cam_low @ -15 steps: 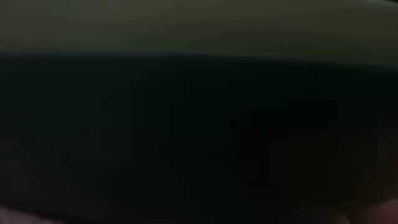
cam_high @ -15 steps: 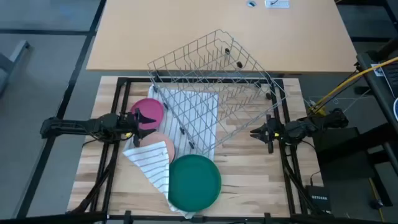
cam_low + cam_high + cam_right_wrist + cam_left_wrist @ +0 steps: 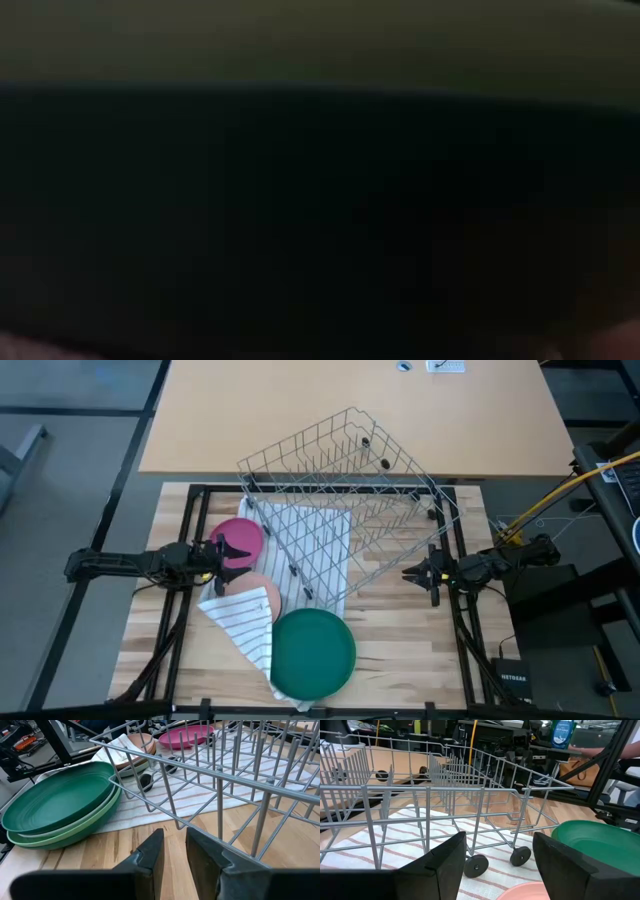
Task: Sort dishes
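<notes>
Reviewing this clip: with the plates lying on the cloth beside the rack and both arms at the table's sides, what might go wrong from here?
1. The dishes sit on a rumpled cloth; lifting the pink plate may drag it.
2. The green plate rests on a lighter one; both may come up together.
3. The rack stands skewed on wheels and may roll if the left tool bumps it.

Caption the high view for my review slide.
Tilted wire dish rack on striped cloth; dark green plate, magenta plate nearby; both arms wait.
</notes>
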{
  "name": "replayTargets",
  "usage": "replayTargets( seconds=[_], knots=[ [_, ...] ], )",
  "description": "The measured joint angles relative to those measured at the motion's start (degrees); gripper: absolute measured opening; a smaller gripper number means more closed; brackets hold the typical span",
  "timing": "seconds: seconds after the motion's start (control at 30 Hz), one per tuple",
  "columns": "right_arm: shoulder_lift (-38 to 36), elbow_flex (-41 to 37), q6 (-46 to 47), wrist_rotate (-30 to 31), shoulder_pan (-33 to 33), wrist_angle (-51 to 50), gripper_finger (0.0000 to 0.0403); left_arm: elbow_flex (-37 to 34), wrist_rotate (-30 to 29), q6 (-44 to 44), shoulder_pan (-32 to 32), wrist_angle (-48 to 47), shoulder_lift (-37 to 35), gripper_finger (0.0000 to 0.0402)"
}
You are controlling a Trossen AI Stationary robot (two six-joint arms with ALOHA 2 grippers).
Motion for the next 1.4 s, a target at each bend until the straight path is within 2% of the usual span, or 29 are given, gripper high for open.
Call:
replayTargets(
  seconds=[1.27,1.4],
  knots=[
    [0.01,-0.01,0.00,0.02,0.00,0.02,0.0085,0.00,-0.01,0.01,0.01,-0.01,0.00,0.0219],
    [0.00,-0.07,-0.04,1.83,0.00,1.48,0.0085,0.00,0.01,-0.01,0.01,-0.01,0.00,0.0219]
  ],
)
